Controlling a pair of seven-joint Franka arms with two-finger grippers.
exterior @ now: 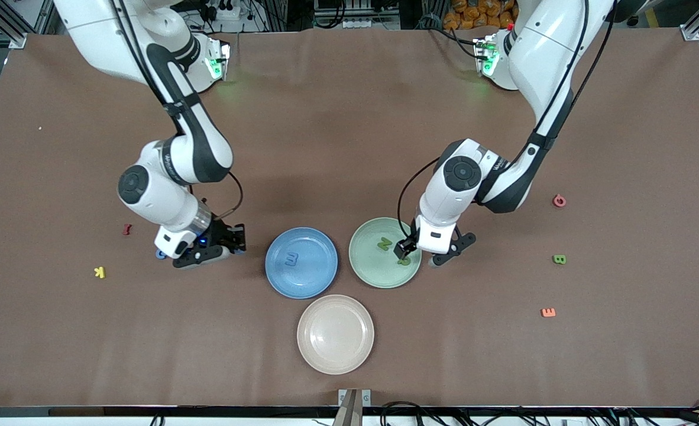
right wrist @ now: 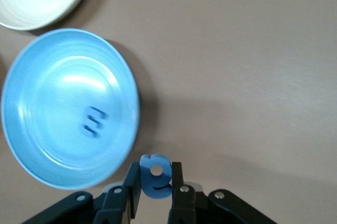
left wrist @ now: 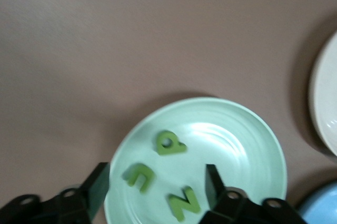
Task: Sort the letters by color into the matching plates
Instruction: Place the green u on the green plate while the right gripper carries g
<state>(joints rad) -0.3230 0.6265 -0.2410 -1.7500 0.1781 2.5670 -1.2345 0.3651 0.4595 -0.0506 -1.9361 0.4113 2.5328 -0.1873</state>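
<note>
Over the green plate (left wrist: 247, 129), the left gripper (left wrist: 157, 184), jaws spread, half hid three green letters (left wrist: 169, 143), while beside the blue plate (right wrist: 37, 103) the right gripper (right wrist: 156, 187) pinched a blue letter (right wrist: 156, 175).

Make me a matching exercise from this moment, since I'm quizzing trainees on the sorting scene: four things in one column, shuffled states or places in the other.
Column one:
1. left hand
2. right hand
3. blue plate
4. beige plate

Column two:
A. holds nothing
B. shut on a blue letter
C. open over the green plate
D. holds one blue letter

Pairs: 1-C, 2-B, 3-D, 4-A
</note>
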